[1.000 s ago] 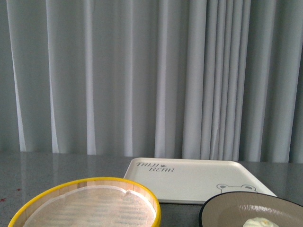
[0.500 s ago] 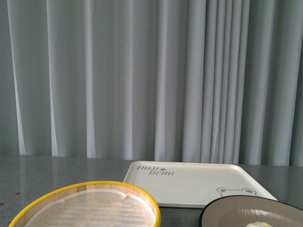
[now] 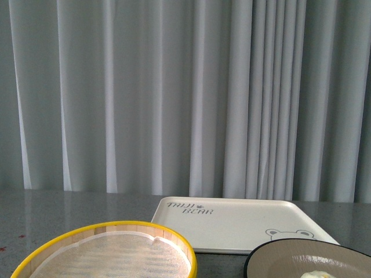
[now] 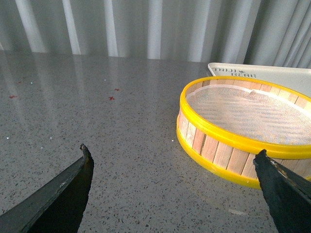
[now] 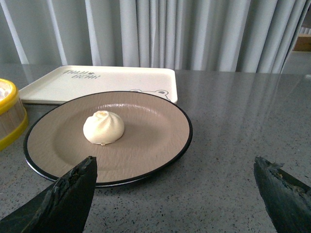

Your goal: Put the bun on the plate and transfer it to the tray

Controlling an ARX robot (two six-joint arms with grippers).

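The off-white bun [image 5: 103,127] sits on the beige, black-rimmed plate [image 5: 155,116], a little off its middle. In the front view only a sliver of the bun [image 3: 317,274] shows on the plate [image 3: 290,255] at the lower right. The cream tray [image 3: 232,223] with "TAIJI BEAR" lettering lies flat behind the plate; the tray [image 5: 77,82] also shows in the right wrist view. My right gripper [image 5: 175,167] is open over bare table just beside the plate's rim, holding nothing. My left gripper [image 4: 172,158] is open and empty over the table beside the steamer basket. Neither arm shows in the front view.
A yellow-rimmed wooden steamer basket [image 4: 243,126] with a white liner stands left of the plate, seen too as the basket [image 3: 110,249] in the front view. The grey speckled table [image 4: 97,107] stretches away to its left. Grey curtains [image 3: 174,92] hang behind the table.
The front view has shifted slightly: the tray, basket and plate sit a little lower in the frame than a second ago, and less of the bun shows.
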